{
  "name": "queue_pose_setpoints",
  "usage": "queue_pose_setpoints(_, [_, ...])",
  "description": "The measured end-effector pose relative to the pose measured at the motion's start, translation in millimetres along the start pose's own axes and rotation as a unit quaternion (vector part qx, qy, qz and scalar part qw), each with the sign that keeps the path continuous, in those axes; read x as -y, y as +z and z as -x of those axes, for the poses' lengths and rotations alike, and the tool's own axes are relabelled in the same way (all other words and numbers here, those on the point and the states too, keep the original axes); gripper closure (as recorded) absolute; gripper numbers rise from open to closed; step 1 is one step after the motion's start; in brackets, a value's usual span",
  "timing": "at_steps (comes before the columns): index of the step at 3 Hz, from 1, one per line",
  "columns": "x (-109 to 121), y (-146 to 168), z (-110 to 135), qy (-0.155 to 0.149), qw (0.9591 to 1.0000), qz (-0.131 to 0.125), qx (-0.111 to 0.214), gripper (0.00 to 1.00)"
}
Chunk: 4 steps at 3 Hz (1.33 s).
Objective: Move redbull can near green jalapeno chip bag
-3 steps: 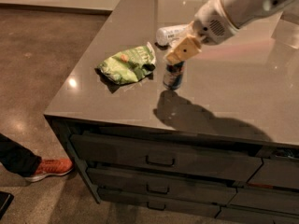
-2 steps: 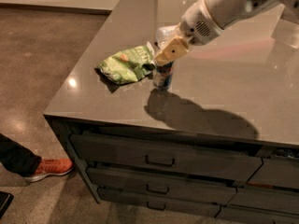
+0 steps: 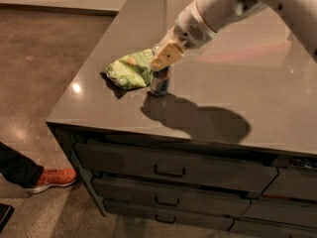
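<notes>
One white arm [image 3: 225, 6] slants down from the table's far right corner toward its left edge. The gripper [image 3: 165, 59] is opening at the top of one redbull can [image 3: 159, 82], which stands upright on the table [image 3: 257, 88]. One green jalapeno chip bag [image 3: 129, 72] lies just beside the can, nearer the left edge. Three rows of drawers [image 3: 168, 170] sit under the front edge. One red shoe [image 3: 52, 178] is on the floor.

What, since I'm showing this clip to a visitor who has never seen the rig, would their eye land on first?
The white arm reaches in from the upper right, its gripper opening at the top of the redbull can, upright on the grey counter. The green jalapeno chip bag lies crumpled just left of the can, and a red shoe pokes in on the floor at lower left.
</notes>
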<state>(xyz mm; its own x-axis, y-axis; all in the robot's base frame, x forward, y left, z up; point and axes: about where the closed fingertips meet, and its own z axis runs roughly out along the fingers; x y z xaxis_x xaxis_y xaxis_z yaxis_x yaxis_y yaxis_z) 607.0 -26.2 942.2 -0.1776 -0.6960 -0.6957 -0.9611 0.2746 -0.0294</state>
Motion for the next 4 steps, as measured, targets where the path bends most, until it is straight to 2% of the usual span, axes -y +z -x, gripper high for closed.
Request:
queue_pose_setpoints(2, [1.9,13.3,4.8,-0.01,0.9999,0.008,-0.005,0.39])
queue_pose_setpoints(3, [0.9,16.1,5.5,-0.011,0.9999,0.01,-0.006,0.08])
queue_pose_setpoints(4, [0.4,17.4,5.9,-0.012,0.9999,0.011,-0.006,0.0])
